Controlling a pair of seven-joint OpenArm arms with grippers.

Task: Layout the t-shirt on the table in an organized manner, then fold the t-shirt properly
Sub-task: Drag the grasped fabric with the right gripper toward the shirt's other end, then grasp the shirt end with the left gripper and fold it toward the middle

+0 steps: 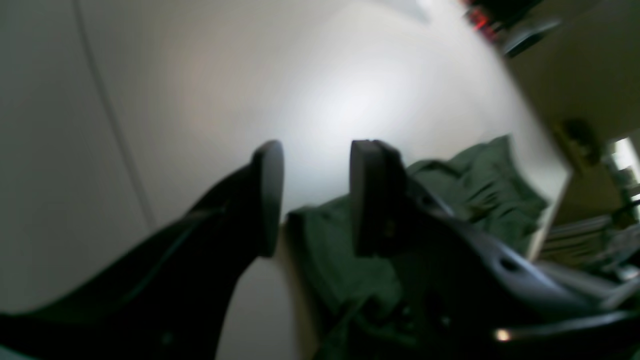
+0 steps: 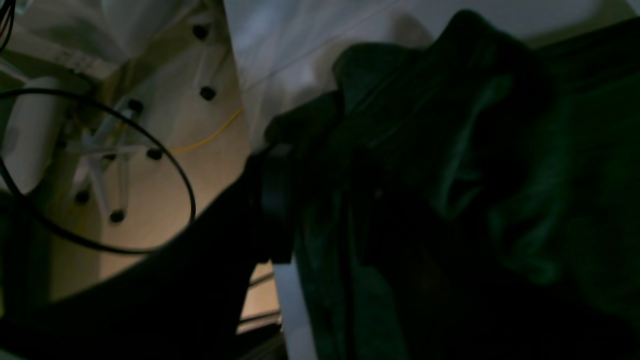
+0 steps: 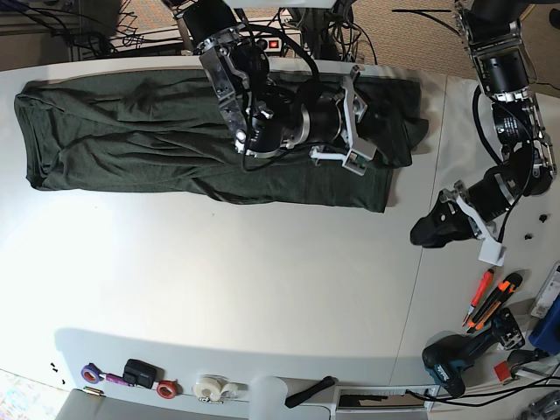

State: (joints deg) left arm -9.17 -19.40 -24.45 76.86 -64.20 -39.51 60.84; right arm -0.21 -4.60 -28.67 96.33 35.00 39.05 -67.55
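White table [image 3: 219, 289] carries the t-shirt [image 3: 131, 136] at upper left; left fingers [image 1: 267, 195] are parted, the right gripper is partly open.

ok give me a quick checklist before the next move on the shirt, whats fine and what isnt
1. t-shirt on the table: ok, but it lies along the far edge.
2. Shirt flat: not ok, creased, bunched at its end near the right gripper.
3. Right gripper free of fabric: cannot tell; its wrist view is dark, with cloth right against one finger.
4. Left gripper open and empty: ok, nothing is held between its fingers.
5. Left gripper near the shirt: not ok, it sits beside the shirt's corner, apart from it.
6. Space in front of the shirt for folding: ok, bare white surface.
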